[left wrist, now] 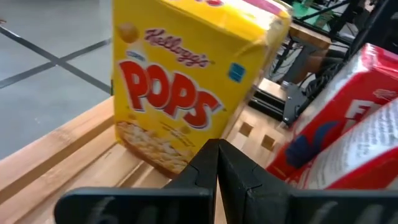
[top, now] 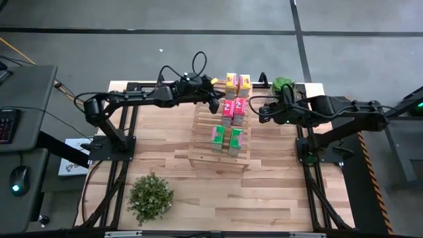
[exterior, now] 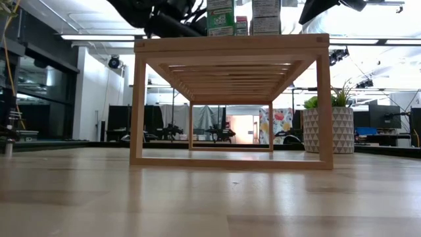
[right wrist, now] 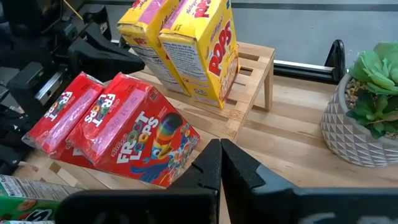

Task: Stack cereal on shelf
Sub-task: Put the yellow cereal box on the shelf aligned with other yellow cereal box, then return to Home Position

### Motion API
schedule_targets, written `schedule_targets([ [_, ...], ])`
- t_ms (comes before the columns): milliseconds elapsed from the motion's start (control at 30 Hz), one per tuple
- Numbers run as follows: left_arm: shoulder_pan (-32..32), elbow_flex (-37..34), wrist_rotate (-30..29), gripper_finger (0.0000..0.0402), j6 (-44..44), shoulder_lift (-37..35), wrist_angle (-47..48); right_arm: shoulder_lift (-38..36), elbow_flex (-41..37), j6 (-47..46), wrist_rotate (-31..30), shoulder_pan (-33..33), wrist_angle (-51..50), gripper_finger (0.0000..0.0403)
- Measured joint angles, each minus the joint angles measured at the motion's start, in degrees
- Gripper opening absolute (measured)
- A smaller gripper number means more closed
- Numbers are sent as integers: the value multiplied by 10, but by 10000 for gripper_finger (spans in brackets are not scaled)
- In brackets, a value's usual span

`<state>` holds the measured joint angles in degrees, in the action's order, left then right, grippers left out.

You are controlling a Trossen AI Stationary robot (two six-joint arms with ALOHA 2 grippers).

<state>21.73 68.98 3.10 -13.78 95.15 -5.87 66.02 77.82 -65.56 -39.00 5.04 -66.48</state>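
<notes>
The shelf point(top: 198, 142), a light-wood slatted rack, stands mid-table with the cereal on top. Two yellow boxes point(top: 238, 83) stand at its far end, two pink-red boxes point(top: 234, 110) in the middle and two green boxes point(top: 227, 137) at the near end. My left gripper point(left wrist: 216, 149) is shut over the shelf's far left part. Its tips point at the lower face of the left yellow box point(left wrist: 186, 74). My right gripper point(right wrist: 221, 149) is shut and hovers just right of the pink-red boxes point(right wrist: 124, 130), holding nothing. My left gripper's shut fingertips point(left wrist: 217, 155) stand close before the bottom edge point(left wrist: 174, 163) of the yellow box's front face, coming almost level from the table's left. I cannot tell whether they touch it. The box stands upright on the shelf's slats.
A succulent in a white patterned pot point(top: 284, 84) stands at the table's far right, close to my right arm. A leafy green plant point(top: 151, 196) sits at the near left. Bare wooden tabletop point(top: 277, 192) lies in front of the shelf.
</notes>
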Motion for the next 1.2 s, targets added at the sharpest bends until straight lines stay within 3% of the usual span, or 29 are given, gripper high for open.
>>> schedule_targets([
  [200,3,0,-6,0,9,-9,15,0,0,0,0,0,0,0],
  [333,27,0,2,0,19,-57,56,0,0,4,0,0,-1,0],
  [467,45,0,43,0,54,-125,99,0,0,17,0,0,-1,0],
  [600,42,-13,123,0,83,-201,104,0,0,37,0,0,0,0],
  [700,25,-67,162,0,65,-262,56,0,0,53,10,0,0,0],
  [967,-15,-295,149,0,-41,-442,-159,0,0,77,30,0,0,0],
  [1200,-20,-421,139,0,-94,-567,-211,0,0,126,58,0,1,0],
])
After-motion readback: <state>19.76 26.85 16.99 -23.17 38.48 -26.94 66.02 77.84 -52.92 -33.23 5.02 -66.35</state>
